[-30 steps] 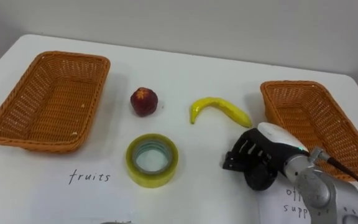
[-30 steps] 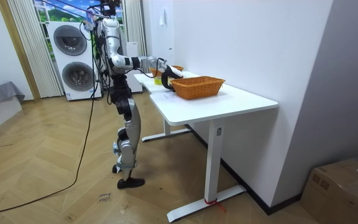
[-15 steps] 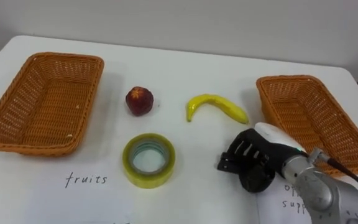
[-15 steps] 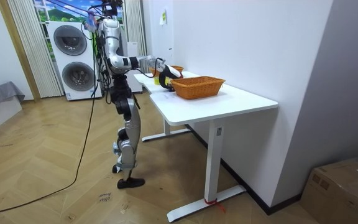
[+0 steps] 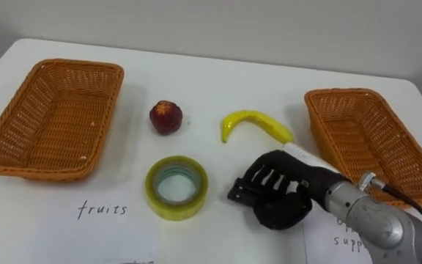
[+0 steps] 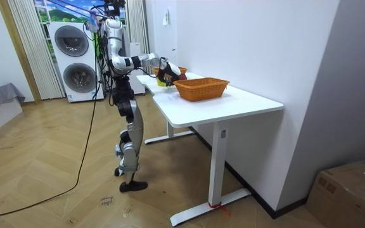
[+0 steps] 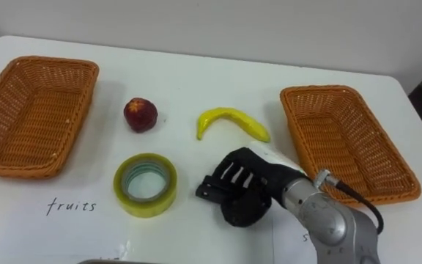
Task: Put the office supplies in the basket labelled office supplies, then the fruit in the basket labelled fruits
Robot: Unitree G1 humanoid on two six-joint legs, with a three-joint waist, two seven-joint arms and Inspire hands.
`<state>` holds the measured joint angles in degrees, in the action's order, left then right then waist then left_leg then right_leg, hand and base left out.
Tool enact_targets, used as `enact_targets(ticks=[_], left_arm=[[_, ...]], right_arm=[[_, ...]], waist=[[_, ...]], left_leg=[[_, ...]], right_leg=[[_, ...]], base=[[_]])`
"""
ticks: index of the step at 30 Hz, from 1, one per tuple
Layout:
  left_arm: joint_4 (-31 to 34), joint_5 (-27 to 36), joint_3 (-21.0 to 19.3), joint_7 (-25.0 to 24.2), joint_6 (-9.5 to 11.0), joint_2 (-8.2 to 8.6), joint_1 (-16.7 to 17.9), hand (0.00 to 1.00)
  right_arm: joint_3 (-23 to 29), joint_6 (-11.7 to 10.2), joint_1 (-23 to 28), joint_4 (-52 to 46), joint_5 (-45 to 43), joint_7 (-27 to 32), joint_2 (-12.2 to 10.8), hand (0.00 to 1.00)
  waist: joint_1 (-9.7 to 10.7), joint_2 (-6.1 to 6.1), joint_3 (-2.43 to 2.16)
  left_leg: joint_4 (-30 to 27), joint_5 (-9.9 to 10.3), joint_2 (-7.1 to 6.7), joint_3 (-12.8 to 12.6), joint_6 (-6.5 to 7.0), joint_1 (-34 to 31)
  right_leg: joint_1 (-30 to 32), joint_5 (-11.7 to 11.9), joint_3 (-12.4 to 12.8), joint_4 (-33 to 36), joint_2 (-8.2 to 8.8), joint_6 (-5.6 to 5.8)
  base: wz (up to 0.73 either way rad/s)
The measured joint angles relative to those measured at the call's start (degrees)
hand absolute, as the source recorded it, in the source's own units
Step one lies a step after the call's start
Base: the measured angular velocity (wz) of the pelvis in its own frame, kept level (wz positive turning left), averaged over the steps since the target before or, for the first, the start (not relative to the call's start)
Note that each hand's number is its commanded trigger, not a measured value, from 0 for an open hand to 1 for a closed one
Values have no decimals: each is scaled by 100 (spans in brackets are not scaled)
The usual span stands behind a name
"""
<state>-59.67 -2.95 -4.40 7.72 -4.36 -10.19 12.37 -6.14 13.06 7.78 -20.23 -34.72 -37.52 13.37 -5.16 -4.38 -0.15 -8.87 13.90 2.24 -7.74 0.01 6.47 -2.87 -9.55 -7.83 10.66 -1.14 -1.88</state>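
Bright room with wood floor and stacked washing machines at the back. Standing upright at the far end of a white table, right arm stretched out over it. Tabletop logged with the head-camera view as the dial. At 9 o'clock: left basket, wicker, long side running toward 12. Just below it at 7 o'clock: handwritten paper label. At 3 o'clock: right basket, same wicker, with a second label at 5 o'clock, partly covered by the forearm. Between the baskets, all on the bare table and in neither basket: red fruit at about 11 o'clock of centre, banana at about 1 o'clock with its curve arching toward 12, yellow tape roll lying flat at 7 o'clock. Fruit, banana and tape all well apart from one another. Right hand low over the table at 5 o'clock of centre, part-closed, fingers loosely curled and pointing toward 9 o'clock, grasping nothing. Fingertips near the tape roll but apart from it; banana's right tip just beside the wrist at the hand's 12 o'clock. Cannot tell whether the palm touches the tabletop.
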Motion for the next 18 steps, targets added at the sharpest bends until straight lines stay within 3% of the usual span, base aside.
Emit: enact_targets(ticks=[18], left_arm=[[-155, 108, -133, -129, 83, 8, 43, 0]], right_arm=[[752, -311, -28, -293, 869, 1102, -9, 100]], waist=[[110, -52, 17]], left_leg=[[-70, 0, 3, -24, -1, -43]], right_leg=[[-17, 1, -2, -73, -2, -1]], base=[[0]])
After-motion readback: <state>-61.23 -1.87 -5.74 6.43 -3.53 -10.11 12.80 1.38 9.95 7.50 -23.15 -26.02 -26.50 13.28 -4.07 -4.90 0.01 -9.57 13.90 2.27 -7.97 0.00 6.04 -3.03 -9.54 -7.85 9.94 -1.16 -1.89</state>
